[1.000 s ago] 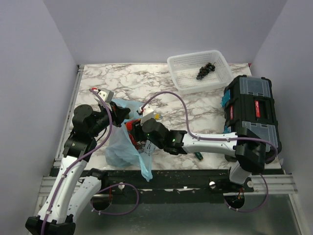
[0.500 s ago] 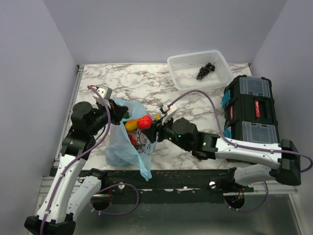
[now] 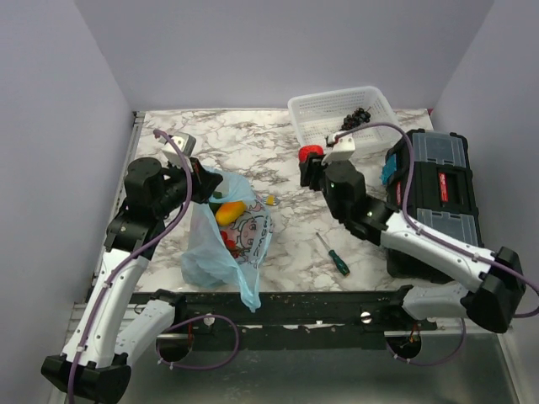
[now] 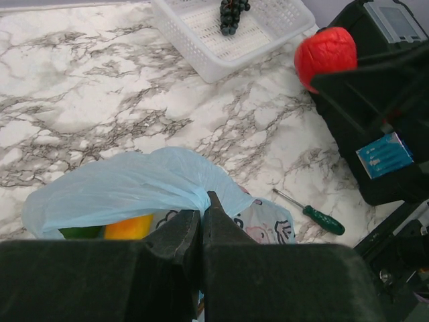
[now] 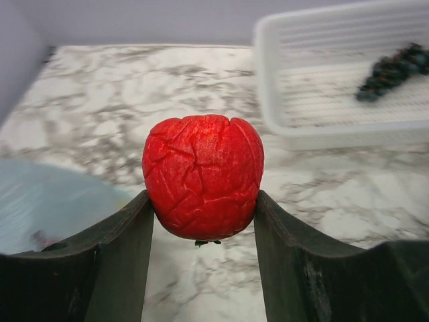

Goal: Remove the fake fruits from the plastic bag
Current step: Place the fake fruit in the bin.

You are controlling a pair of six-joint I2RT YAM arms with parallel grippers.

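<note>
The right gripper [image 5: 203, 201] has a red fruit [image 5: 203, 176] clamped between its two fingers, up in the air just beside the near-left corner of the white basket [image 3: 333, 94]. That grip sits low: the fingers meet only the fruit's lower half and most of it rides above them. A quick swing or a tilt of the wrist could, I'd say, pop that glossy ball out and send it rolling across the marble table [image 3: 253, 139]. On the other side the left gripper [image 4: 201, 221] is closed tight, pinching a fold at the mouth of the plastic bag [image 4: 127, 191], which lies on the table near the left arm. An orange-yellow fruit [image 4: 129, 227] and a green fruit [image 4: 82, 233] show at the opening, with something red deeper in. The film is thin, so if it slips the mouth sags shut over the fruit inside, and a hard tug could drag the bag and spill them. The screwdriver [image 3: 333, 255] lies between bag and toolbox [image 3: 438, 194], right where an arm reaching for the bag could clip it.
</note>
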